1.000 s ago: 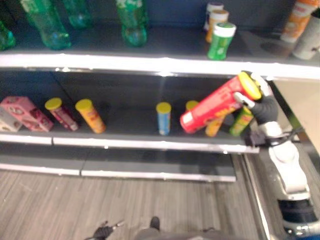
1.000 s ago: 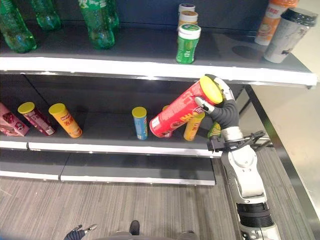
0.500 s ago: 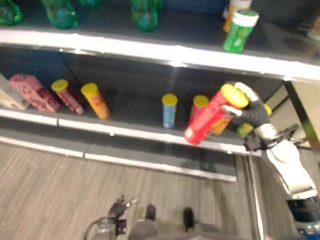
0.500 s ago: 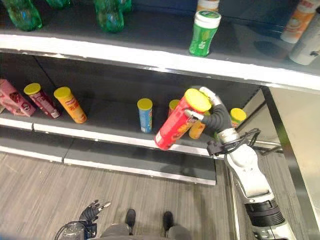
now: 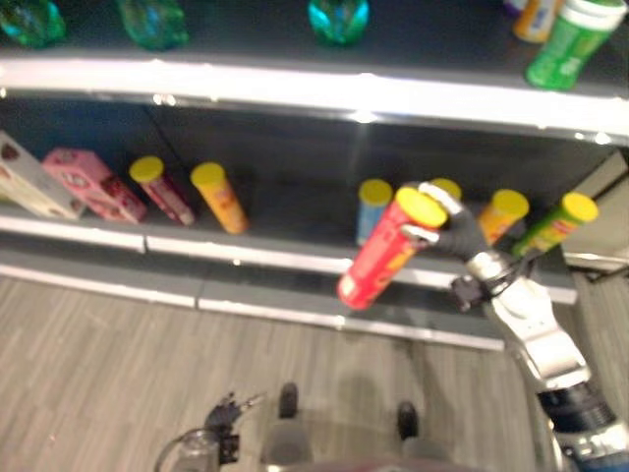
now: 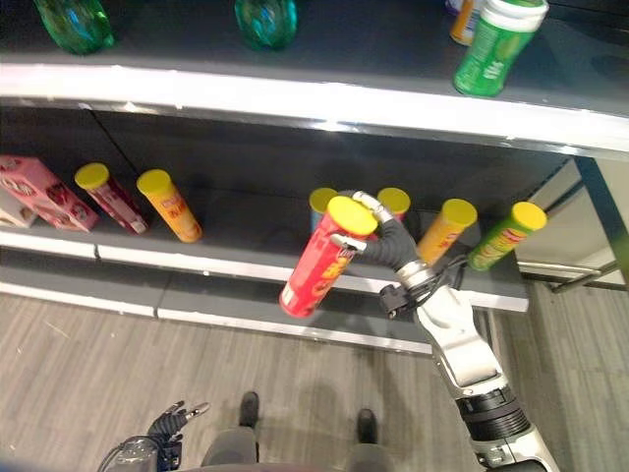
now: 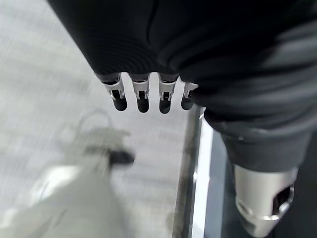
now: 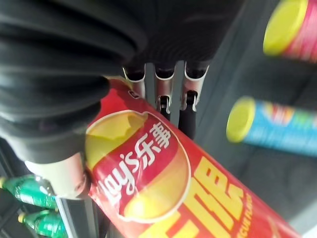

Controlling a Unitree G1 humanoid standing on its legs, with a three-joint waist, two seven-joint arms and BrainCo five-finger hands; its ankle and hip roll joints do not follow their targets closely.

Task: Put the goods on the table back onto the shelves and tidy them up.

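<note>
A tall red chip can (image 6: 319, 261) with a yellow lid hangs tilted in front of the middle shelf (image 6: 197, 258), its base below the shelf's front edge. My right hand (image 6: 388, 241) is shut on its top end, fingers (image 8: 163, 94) curled round the red can (image 8: 163, 193). Its lid sits just in front of a blue can (image 6: 317, 200) standing on the shelf. My left hand (image 6: 169, 423) hangs low by the floor, fingers (image 7: 141, 96) straight and holding nothing.
The middle shelf carries a pink box (image 6: 39, 189), a maroon can (image 6: 110, 197), orange cans (image 6: 169, 205) (image 6: 442, 228) and a green can (image 6: 504, 236), all upright. The upper shelf (image 6: 324, 98) holds green bottles (image 6: 74, 22) and a green jar (image 6: 494, 44). Grey plank floor (image 6: 98, 364) lies below.
The view has shifted. Against the shelf's cans, my right hand has carried the red can leftward and lower, from beside the orange can to in front of the blue one.
</note>
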